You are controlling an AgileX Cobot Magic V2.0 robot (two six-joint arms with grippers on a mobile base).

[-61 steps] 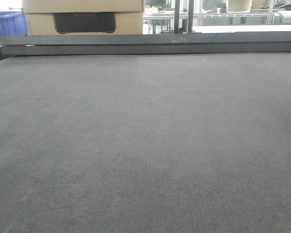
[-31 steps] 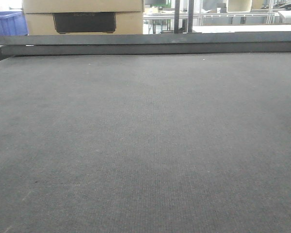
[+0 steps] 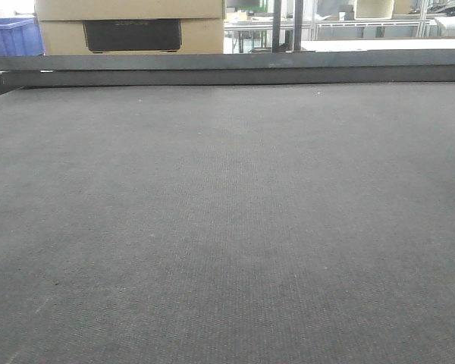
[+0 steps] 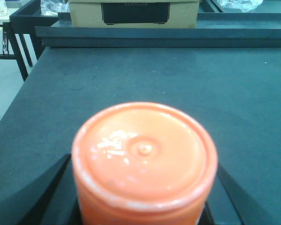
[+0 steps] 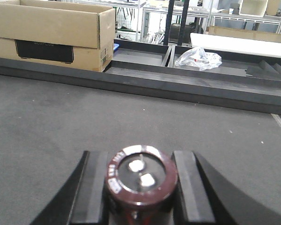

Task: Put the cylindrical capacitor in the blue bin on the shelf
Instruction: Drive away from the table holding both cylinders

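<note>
In the right wrist view, a dark maroon cylindrical capacitor with two silver terminals on its end sits between the black pads of my right gripper, which is shut on it above the grey mat. My left gripper is shut on a glossy orange cylinder; only the tips of its black fingers show beside it. A blue bin stands at the far left behind the table; what it rests on is hidden. The shelf is out of view. Neither gripper appears in the front view.
A grey felt table ends in a raised dark ledge. A cardboard box stands behind it. Dark trays and a crumpled plastic bag lie beyond the ledge, with thin-framed racks far back.
</note>
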